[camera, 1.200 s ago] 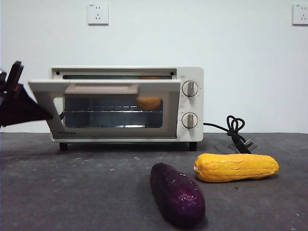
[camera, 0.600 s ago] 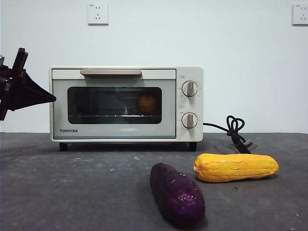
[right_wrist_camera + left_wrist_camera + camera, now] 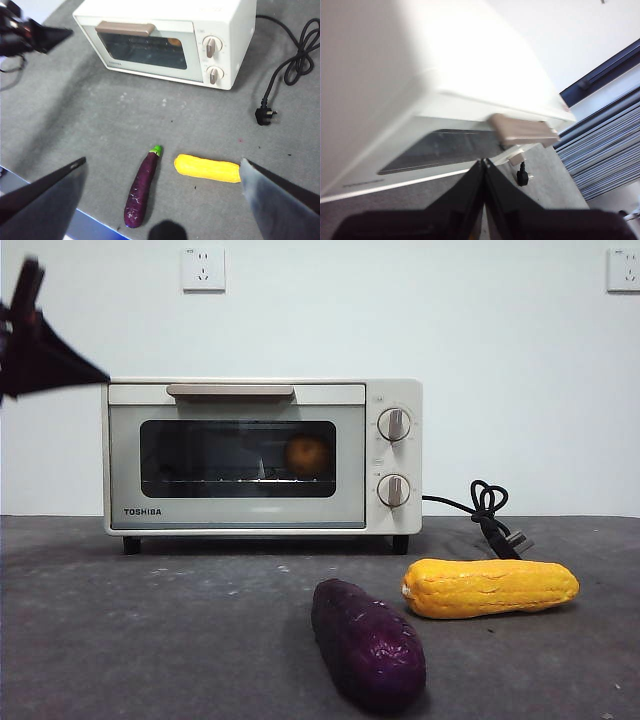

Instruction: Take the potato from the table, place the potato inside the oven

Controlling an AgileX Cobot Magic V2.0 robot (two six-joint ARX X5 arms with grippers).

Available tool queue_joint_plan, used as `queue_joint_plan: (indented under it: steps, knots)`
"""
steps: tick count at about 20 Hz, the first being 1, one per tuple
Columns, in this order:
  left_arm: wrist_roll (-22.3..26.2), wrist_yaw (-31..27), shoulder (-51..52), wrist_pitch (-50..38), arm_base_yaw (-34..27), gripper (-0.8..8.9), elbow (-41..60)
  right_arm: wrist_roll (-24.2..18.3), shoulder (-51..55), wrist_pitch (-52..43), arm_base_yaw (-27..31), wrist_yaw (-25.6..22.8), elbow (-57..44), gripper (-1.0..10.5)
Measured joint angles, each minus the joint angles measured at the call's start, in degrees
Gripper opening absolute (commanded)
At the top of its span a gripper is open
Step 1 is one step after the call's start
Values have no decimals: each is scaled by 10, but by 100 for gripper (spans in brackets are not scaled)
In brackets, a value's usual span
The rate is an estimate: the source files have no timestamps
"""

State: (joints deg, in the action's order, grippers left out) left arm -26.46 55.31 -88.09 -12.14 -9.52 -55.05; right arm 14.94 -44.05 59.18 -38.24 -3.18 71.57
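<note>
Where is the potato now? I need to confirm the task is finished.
The potato is inside the oven, seen through the closed door's window in the front view, on the rack toward the side with the knobs.

Oven [image 3: 262, 457] door shut, blocking way in; purple veg [image 3: 368, 642] & yellow veg [image 3: 490, 587] lie in front, table [image 3: 150, 630] bare on other side.

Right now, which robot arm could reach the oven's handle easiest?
Left. Its black tool, shut, hovers beside the cream-white toaster oven near its tan bar handle. The right tool hangs open over the vegetables.
</note>
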Motion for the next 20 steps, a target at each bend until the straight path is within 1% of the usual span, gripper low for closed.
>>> queue_joint_plan:
  steps: [2, 6, 9, 10, 11, 13, 16, 19, 20]
  knots:
    - [23, -21, 41, 48, 5, -7, 0, -5, -9, 0, 0, 2, 0, 504]
    - [88, -82, 140, 174, 24, -7, 0, -22, -27, 0, 0, 2, 0, 504]
    - [160, -164, 247, 317, 60, -8, 0, -42, -47, 0, 0, 2, 0, 504]
    - [181, -192, 281, 361, 74, -8, 0, -48, -53, 0, 0, 7, 0, 504]
    - [199, -219, 313, 403, 89, -8, 0, -55, -59, 0, 0, 22, 0, 504]
    - [230, -261, 375, 480, 114, -8, 0, -66, -71, 0, 0, 63, 0, 504]
    - [253, -306, 454, 570, 136, -8, 0, -76, -86, 0, 0, 102, 0, 504]
    - [259, -316, 505, 613, 138, -8, 0, -79, -90, 0, 0, 107, 0, 498]
    - [260, -317, 515, 622, 138, -8, 0, -79, -90, 0, 0, 107, 0, 443]
